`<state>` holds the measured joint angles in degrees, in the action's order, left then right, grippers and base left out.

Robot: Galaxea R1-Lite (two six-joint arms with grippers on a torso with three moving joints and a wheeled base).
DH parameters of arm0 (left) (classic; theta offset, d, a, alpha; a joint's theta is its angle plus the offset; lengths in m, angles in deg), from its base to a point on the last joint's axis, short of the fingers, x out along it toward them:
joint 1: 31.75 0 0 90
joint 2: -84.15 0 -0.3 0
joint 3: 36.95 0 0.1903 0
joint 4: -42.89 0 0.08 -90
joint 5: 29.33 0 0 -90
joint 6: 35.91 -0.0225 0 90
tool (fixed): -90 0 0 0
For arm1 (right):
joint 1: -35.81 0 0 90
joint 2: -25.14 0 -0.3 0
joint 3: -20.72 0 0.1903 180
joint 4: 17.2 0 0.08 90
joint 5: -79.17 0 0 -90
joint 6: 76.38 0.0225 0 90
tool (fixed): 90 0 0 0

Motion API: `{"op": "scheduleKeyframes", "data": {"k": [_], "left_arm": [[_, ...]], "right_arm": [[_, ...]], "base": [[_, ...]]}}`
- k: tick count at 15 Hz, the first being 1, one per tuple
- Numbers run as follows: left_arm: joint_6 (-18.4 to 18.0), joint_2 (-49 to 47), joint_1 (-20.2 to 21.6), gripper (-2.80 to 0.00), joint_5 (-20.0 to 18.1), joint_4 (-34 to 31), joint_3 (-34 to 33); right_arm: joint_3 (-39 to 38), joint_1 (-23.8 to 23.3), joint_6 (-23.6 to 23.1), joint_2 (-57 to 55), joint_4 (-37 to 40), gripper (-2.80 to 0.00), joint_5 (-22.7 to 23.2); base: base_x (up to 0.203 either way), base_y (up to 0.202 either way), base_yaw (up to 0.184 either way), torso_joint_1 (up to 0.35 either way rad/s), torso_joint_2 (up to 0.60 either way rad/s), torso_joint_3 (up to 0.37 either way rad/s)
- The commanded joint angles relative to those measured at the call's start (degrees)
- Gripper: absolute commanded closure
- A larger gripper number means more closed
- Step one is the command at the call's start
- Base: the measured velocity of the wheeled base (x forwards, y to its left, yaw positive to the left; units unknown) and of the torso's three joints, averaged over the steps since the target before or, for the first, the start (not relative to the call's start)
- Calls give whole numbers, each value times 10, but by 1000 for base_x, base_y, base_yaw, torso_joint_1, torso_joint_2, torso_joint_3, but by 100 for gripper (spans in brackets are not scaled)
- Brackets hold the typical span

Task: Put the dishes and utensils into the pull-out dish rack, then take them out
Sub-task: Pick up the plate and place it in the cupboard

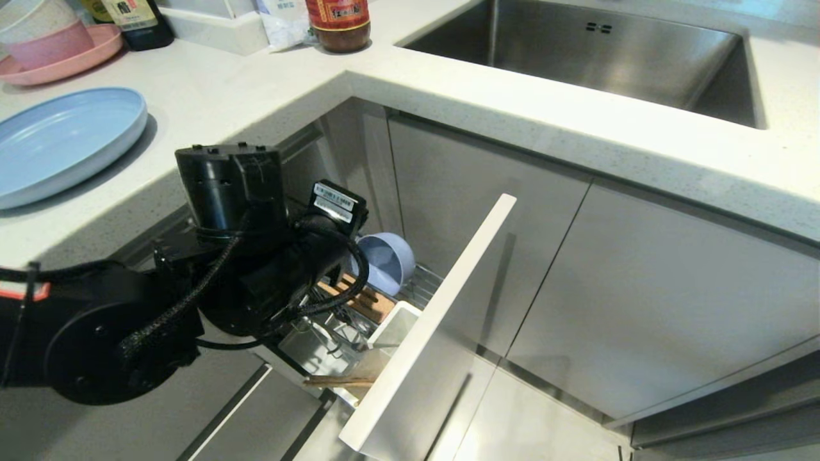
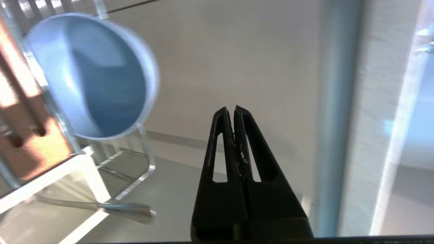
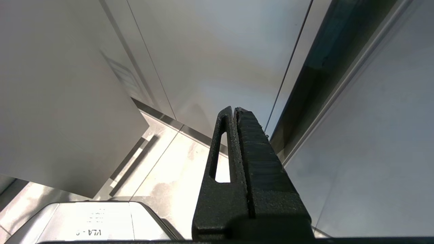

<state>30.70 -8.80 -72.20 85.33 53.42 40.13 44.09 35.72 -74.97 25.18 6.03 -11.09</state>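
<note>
Left end effector (image 2: 234, 112), over the pulled-out rack (image 1: 419, 288), is clenched on nothing: its two fingers meet tip to tip with only the cabinet wall beyond them, a posture that suits an arm with no load. Right end effector (image 3: 233, 112) is likewise clenched and empty, parked low by the cabinet fronts and floor, apart from the work. Below the left end effector and to one side, the spoon (image 2: 115, 208) lies by the white cup (image 1: 394, 330), and the chopsticks (image 1: 339, 381) poke out near the front panel (image 1: 442, 320); utensils go here because the cup keeps long thin items together. Nearest the left end effector, the bowl (image 2: 91, 76) stands on edge against the wire prongs beside the wooden strip (image 2: 20, 128), tilted so that it takes little room and can drain. Farthest off, the plate (image 1: 64, 144) rests flat on the desk (image 1: 243, 96), well apart from the rack, so loading is judged incomplete.
</note>
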Motion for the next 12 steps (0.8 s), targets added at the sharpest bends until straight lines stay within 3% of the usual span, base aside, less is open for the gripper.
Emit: {"op": "scheduleKeyframes", "data": {"k": [1,3,5,9,10,12], "left_arm": [[-17,37,-19,0,8,1,1],[-53,53,-29,0,15,0,2],[-148,96,-33,0,20,-31,5],[-304,184,-32,0,19,-153,30],[-346,202,-27,0,20,-168,38],[-408,215,23,0,21,-178,61]], "right_arm": [[-1,0,0,1,0,0,0],[-1,0,0,1,0,0,0],[-1,0,0,1,0,0,0],[-1,0,0,2,0,0,0],[-1,0,0,2,0,0,0],[-1,0,0,1,0,0,0]], "base": [[0,0,0,0,0,0],[0,0,0,0,0,0],[0,0,0,0,0,0],[0,0,0,0,0,0],[0,0,0,0,0,0],[0,0,0,0,0,0]]}}
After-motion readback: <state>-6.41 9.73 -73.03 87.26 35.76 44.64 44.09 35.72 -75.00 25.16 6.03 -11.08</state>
